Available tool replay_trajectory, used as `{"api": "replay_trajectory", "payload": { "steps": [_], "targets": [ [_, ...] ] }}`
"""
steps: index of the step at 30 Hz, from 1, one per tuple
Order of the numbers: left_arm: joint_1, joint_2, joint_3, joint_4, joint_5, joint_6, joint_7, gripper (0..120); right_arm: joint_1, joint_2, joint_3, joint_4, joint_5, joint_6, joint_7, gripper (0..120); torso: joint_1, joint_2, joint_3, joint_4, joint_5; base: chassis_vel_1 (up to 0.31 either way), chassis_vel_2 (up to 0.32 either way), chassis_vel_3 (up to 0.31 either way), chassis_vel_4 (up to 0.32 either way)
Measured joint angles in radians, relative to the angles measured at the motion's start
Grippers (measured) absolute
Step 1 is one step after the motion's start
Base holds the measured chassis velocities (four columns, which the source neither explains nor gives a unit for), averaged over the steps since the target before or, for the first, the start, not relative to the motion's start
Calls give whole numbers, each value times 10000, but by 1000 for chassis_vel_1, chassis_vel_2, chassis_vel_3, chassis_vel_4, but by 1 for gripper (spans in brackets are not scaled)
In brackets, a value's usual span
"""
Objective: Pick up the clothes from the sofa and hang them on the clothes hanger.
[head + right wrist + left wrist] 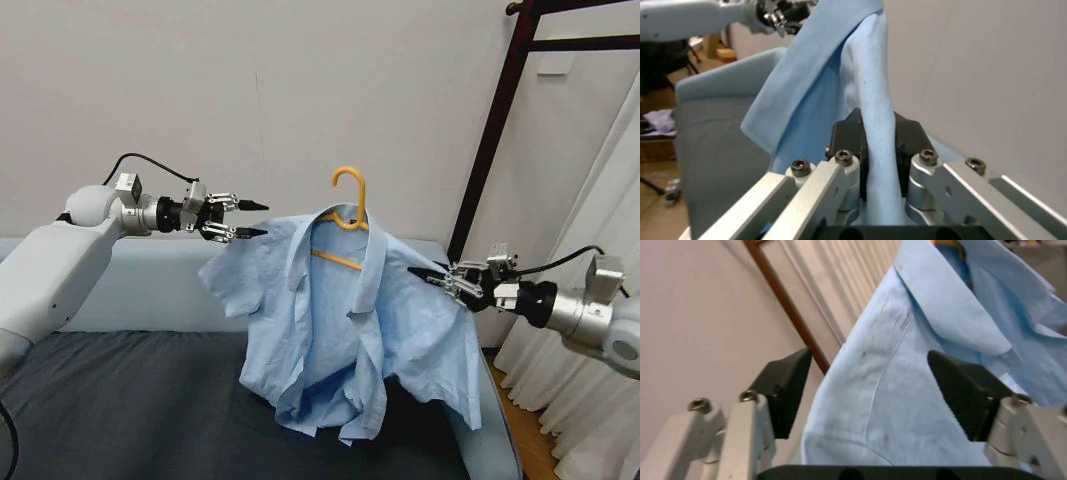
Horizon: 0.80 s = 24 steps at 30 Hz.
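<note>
Sofa (120,400) lies nearest you, and the shirt (340,330) hangs above its seat, draped on a yellow hanger (360,205). Your right gripper (427,275) is clamped tight on cloth at one shoulder. Your left gripper (258,220) stands spread wide just beside the other shoulder, pinching nothing. Behind them, a dark rack (486,150) leans up against the wall (200,80).
</note>
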Motion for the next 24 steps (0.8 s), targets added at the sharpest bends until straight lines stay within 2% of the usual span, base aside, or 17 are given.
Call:
{"api": "replay_trajectory", "payload": {
  "steps": [1, 5, 6, 8, 12, 13, 18, 19, 24],
  "targets": [
    [0, 0, 0, 0, 0, 0, 0, 77, 0, 0, 0, 0, 0, 0, 0, 7, 0, 0, 0, 0, 0, 0, 0, 0, 0],
    [920, 128, -258, -1092, -1551, -176, -1852, 93, 202, -469, 735, 360, 345, -517, 850, 7, 0, 0, 0, 0, 2, 0, 0, 0, 0],
    [920, 128, -258, -1092, -1551, -176, -1852, 93, 202, -469, 735, 360, 345, -517, 850, 7, 0, 0, 0, 0, 2, 0, 0, 0, 0],
    [1374, 180, -400, -1746, -1872, -169, -2438, 99, 211, -677, 1020, 545, 490, -782, 1492, 7, 0, 0, 0, -1, 4, 0, 0, 0, 0],
    [2376, 140, -564, -3188, -1911, 25, -3507, 100, 276, -875, 1255, 779, 898, -1212, 2613, 7, 0, 0, -1, 0, 4, 0, 0, 0, 0],
    [2376, 140, -564, -3188, -1911, 25, -3507, 100, 276, -875, 1255, 779, 898, -1212, 2613, 7, 0, 0, -1, 0, 4, 0, 0, 0, 0],
    [3418, -307, -126, -4627, -1909, 167, -4388, 100, -197, -828, 1260, 1049, 799, -1247, 2852, 7, 0, 0, 0, 0, 7, 0, 0, 0, 0],
    [3418, -307, -126, -4627, -1909, 167, -4388, 100, -197, -828, 1260, 1049, 799, -1247, 2852, 7, 0, 0, 0, 0, 7, 0, 0, 0, 0],
    [4021, -1209, 269, -4547, -1103, 226, -4328, 100, -670, -732, 1263, 1136, 495, -1212, 2855, 7, 0, 0, 1, -1, 5, 0, 0, 0, 0]
  ]
}}
